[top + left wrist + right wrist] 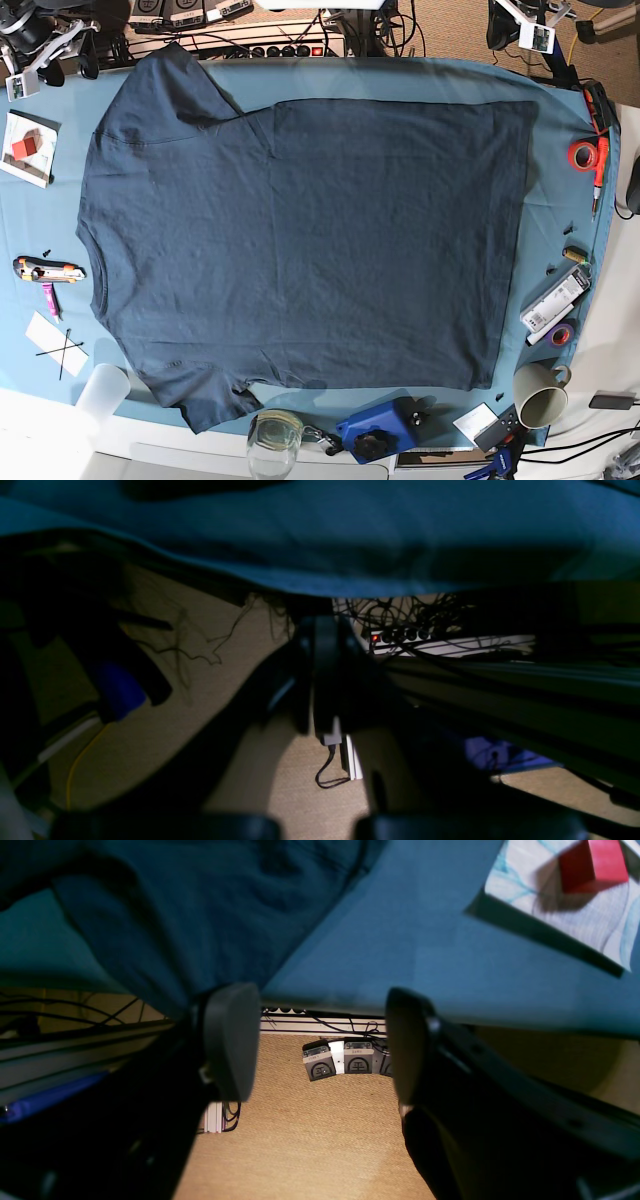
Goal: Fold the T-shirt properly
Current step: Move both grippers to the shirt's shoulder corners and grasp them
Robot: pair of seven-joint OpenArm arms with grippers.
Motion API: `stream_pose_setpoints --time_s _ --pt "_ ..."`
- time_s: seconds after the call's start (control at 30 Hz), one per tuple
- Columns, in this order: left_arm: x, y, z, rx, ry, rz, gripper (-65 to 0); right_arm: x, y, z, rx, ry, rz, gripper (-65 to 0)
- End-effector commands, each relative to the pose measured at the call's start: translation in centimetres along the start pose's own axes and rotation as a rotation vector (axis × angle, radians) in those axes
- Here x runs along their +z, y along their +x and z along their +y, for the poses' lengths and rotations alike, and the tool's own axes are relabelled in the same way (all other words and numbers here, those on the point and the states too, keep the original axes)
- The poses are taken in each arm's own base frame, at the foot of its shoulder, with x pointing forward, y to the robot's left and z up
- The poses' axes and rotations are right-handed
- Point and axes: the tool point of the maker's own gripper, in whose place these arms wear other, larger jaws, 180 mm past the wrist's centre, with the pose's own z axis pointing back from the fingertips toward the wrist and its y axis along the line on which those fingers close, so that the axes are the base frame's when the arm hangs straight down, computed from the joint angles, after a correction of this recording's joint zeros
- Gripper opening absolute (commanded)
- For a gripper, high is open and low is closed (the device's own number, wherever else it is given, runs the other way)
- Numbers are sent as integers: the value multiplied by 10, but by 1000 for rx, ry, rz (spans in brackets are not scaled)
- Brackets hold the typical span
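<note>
The T-shirt (300, 250) lies flat, unfolded. The right end effector (320, 1040) is spread wide, the sleeve edge just above it. The left end effector (325, 680) is pressed together, empty. Next, grab an edge.

Matte black right gripper (320, 1040) with rounded oval fingertips (232, 1040); white-and-black arm housings, black cables.
</note>
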Motion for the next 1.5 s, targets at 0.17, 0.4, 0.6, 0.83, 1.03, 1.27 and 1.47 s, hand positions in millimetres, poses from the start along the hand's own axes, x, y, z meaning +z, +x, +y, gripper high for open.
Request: stream_pose_setpoints --time_s 0.17,0.4,0.6,0.83,1.03,1.27,1.47 --pt "1 9 -1 -6 -6 -32 -650 -12 15 -4 -92 -8 -86 -254" --pt "1 10 -1 -7 -6 -36 -650 -39 -2 -20 -288 48 -108 -255" --pt "1 10 -1 -7 -6 -37 -650 -51 0 -9 -389 165 -129 -255" --pt "1 11 -1 -7 -6 -37 -650 -77 -5 13 -399 241 -84 -255" --pt "1 11 -1 -7 -6 -37 -650 -100 -19 36 -428 315 -24 -255" --pt "1 11 -1 -7 -6 -40 -650 -102 -51 63 -481 348 60 -255" --pt "-4 21 -1 -13 -10 -76 -650 -97 -75 83 -554 361 86 -255"
